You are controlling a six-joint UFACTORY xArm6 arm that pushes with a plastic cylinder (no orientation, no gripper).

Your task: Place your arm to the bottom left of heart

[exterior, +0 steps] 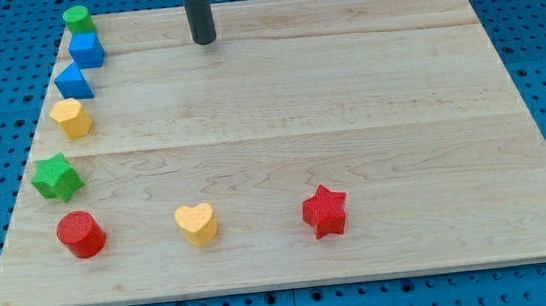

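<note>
my tip [204,41], the bare end of a dark rod with no claw to open or clench, rests near the top edge of the pale wooden board [370,114], touching no block. open wood lies all around it. the yellow heart block [196,224] sits well apart, near the bottom edge, seemingly between a red cylinder block [81,235] and a red star block [325,211].

rod's tip [205,41] near view's top of board [380,113], right of blue cube [86,49], well apart from it. column down board's left edge, top to bottom: green cylinder [77,18], blue cube, blue triangle [73,82], yellow hexagon [71,118], green star [56,178], red cylinder [81,235]. bottom row, left to right: red cylinder, yellow heart [196,224], red star [325,211]. tip far above heart, slightly to its right.
</note>
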